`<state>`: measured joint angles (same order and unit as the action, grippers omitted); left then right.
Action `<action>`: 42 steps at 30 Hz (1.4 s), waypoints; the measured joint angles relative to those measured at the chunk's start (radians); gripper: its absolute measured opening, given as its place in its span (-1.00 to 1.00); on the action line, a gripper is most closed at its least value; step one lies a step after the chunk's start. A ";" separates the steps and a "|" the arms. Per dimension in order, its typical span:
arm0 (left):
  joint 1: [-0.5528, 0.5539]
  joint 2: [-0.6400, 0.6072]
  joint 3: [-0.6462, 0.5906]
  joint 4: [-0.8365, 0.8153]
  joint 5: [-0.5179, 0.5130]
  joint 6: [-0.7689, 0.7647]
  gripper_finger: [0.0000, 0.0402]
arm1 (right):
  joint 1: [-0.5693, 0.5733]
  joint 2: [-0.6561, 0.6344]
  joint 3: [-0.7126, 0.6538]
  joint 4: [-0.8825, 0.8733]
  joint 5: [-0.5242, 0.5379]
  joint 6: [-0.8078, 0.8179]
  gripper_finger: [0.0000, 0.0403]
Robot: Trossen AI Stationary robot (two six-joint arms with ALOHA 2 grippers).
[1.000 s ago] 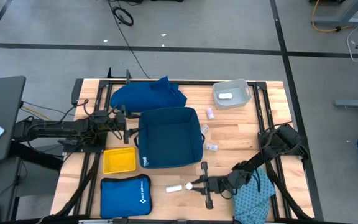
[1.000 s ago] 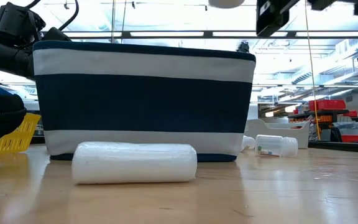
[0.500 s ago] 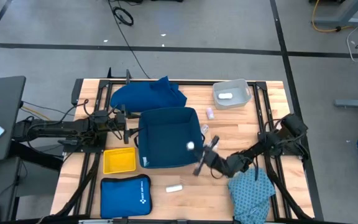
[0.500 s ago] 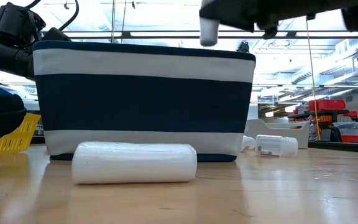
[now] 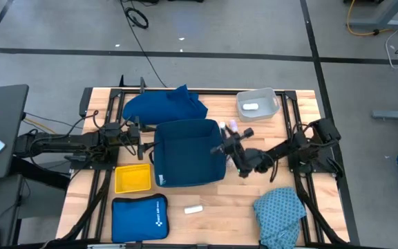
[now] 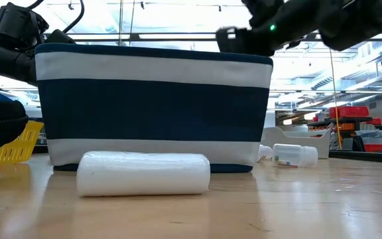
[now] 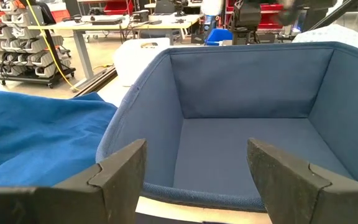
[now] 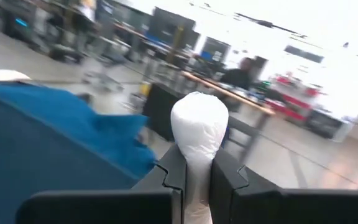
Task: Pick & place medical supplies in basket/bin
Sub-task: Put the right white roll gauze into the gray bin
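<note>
One white roll [image 8: 198, 127] is in transit, pinched between the closed jaws of the right gripper [image 5: 224, 138], which hangs at the right rim of the dark-blue basket [image 5: 159, 146] at frame centre in the high view. Basket interior, as the left wrist view shows it: bare, no item visible inside, so by my reading nothing is yet delivered and this roll would be the first. Left gripper [image 7: 197, 177]: jaws wide, holding nothing, parked against the basket's left wall. Outstanding stock on the table: a second white roll [image 5: 193, 209] lying below the basket, centre-bottom of the high view; one small vial [image 5: 233, 126] near the basket's upper right corner, close to the right gripper; two more vials [image 6: 290, 155] lying beside the basket's right end in the low view; dark-blue cloth [image 5: 164, 105] heaped above the basket, touching its upper edge; teal speckled cloth [image 5: 280, 214] at lower right, hanging off the table edge. Grey bin [image 5: 258, 104] at upper right holds one white item. Yellow tray [image 5: 133, 178] and bright-blue zip pouch [image 5: 139, 218] sit at lower left.
</note>
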<state>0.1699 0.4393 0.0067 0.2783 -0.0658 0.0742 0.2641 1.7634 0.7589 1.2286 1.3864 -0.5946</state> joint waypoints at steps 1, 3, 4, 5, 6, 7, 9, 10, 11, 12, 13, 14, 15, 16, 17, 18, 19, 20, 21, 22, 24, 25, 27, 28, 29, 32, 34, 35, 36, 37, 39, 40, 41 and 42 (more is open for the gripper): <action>0.000 0.000 0.000 0.000 0.000 0.000 0.39 | -0.019 0.000 0.000 0.000 0.003 -0.017 -0.84; 0.000 0.000 0.000 0.000 0.000 0.000 0.39 | -0.060 0.000 0.000 0.000 0.026 -0.054 -0.84; 0.000 0.000 0.000 -0.001 0.000 0.000 0.39 | -0.081 0.000 0.000 0.000 0.037 -0.073 -0.84; 0.000 0.000 0.000 -0.001 0.000 -0.002 0.39 | -0.102 0.000 -0.002 0.000 0.039 -0.086 -0.84; 0.000 0.000 0.000 -0.002 0.000 -0.003 0.39 | -0.123 0.000 -0.009 0.002 0.040 -0.091 -0.84; 0.000 0.000 0.000 -0.003 -0.001 -0.004 0.39 | -0.145 0.000 -0.019 0.002 0.048 -0.091 -0.84; 0.000 0.000 0.000 -0.007 0.000 -0.007 0.39 | -0.190 0.000 -0.040 0.006 0.055 -0.092 -0.84; 0.000 0.000 0.000 -0.010 0.000 -0.009 0.39 | -0.211 0.000 -0.055 0.012 0.057 -0.091 -0.84; 0.000 0.000 0.000 -0.012 0.000 -0.010 0.39 | -0.231 0.000 -0.072 0.016 0.062 -0.084 -0.84; 0.000 0.000 0.000 -0.014 0.000 -0.010 0.39 | -0.252 0.000 -0.088 0.016 0.066 -0.073 -0.84; 0.000 0.000 0.000 -0.014 0.000 -0.011 0.39 | -0.271 -0.002 -0.106 0.018 0.068 -0.065 -0.84; 0.000 0.000 0.000 -0.014 -0.001 -0.012 0.39 | -0.288 -0.009 -0.127 0.016 0.069 -0.055 -0.84; 0.000 0.000 0.000 -0.014 -0.001 -0.013 0.39 | -0.305 -0.015 -0.145 0.019 0.071 -0.043 -0.84; 0.000 0.000 0.000 -0.014 -0.002 -0.014 0.39 | -0.323 -0.023 -0.165 0.023 0.066 -0.029 -0.84; 0.000 0.000 0.000 -0.013 -0.002 -0.015 0.39 | -0.340 -0.037 -0.189 0.022 0.059 -0.013 -0.84; 0.000 0.000 0.000 -0.013 -0.002 -0.015 0.39 | -0.355 -0.048 -0.210 0.026 0.057 0.003 -0.84; 0.000 0.000 0.000 -0.013 -0.003 -0.015 0.39 | -0.370 -0.062 -0.230 0.025 0.045 0.022 -0.84; 0.000 0.000 0.000 -0.013 -0.004 -0.017 0.39 | -0.384 -0.078 -0.253 0.023 0.039 0.044 -0.84; 0.000 0.000 0.000 -0.013 -0.007 -0.021 0.39 | -0.396 -0.094 -0.274 0.025 0.030 0.067 -0.84; 0.000 0.000 0.000 -0.013 -0.008 -0.025 0.39 | -0.406 -0.112 -0.293 0.022 0.016 0.091 -0.84; 0.000 0.000 0.000 -0.013 -0.009 -0.035 0.39 | -0.421 -0.147 -0.327 0.004 -0.004 0.139 -0.84; 0.000 0.000 0.000 -0.013 -0.009 -0.040 0.39 | -0.428 -0.164 -0.341 -0.013 -0.018 0.154 -0.84; 0.000 0.000 0.000 -0.013 -0.010 -0.048 0.39 | -0.444 -0.199 -0.358 -0.076 -0.040 0.197 -0.84; 0.000 0.000 0.000 -0.013 -0.010 -0.051 0.39 | -0.454 -0.216 -0.362 -0.121 -0.065 0.226 -0.84; 0.000 0.000 0.000 -0.013 -0.011 -0.052 0.39 | -0.464 -0.235 -0.362 -0.188 -0.084 0.268 -0.84; 0.000 0.000 0.000 -0.013 -0.011 -0.052 0.39 | -0.513 -0.301 -0.337 -0.471 -0.212 0.464 -0.84; 0.000 0.000 0.000 -0.014 -0.011 -0.055 0.39 | -0.565 -0.344 -0.305 -0.691 -0.323 0.625 -0.84; 0.000 0.000 0.000 -0.014 -0.011 -0.057 0.39 | -0.592 -0.359 -0.291 -0.773 -0.371 0.684 -0.84; 0.000 0.000 0.000 -0.014 -0.012 -0.059 0.39 | -0.617 -0.369 -0.282 -0.826 -0.416 0.718 -0.84; 0.000 0.000 0.000 -0.014 -0.012 -0.060 0.39 | -0.638 -0.379 -0.278 -0.853 -0.445 0.734 -0.84; 0.000 0.000 0.000 -0.014 -0.012 -0.060 0.39 | -0.675 -0.396 -0.267 -0.879 -0.511 0.735 -0.84; 0.000 0.000 0.000 -0.014 -0.012 -0.060 0.39 | -0.697 -0.405 -0.260 -0.893 -0.554 0.738 -0.84; 0.000 0.000 0.000 -0.014 -0.012 -0.060 0.39 | -0.720 -0.413 -0.252 -0.918 -0.596 0.740 -0.84; 0.000 0.000 0.000 -0.014 -0.012 -0.060 0.39 | -0.743 -0.416 -0.243 -0.947 -0.635 0.747 -0.84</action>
<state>0.1696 0.4393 0.0063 0.2646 -0.0776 0.0147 -0.4789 1.3474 0.5155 0.2817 0.7519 0.1525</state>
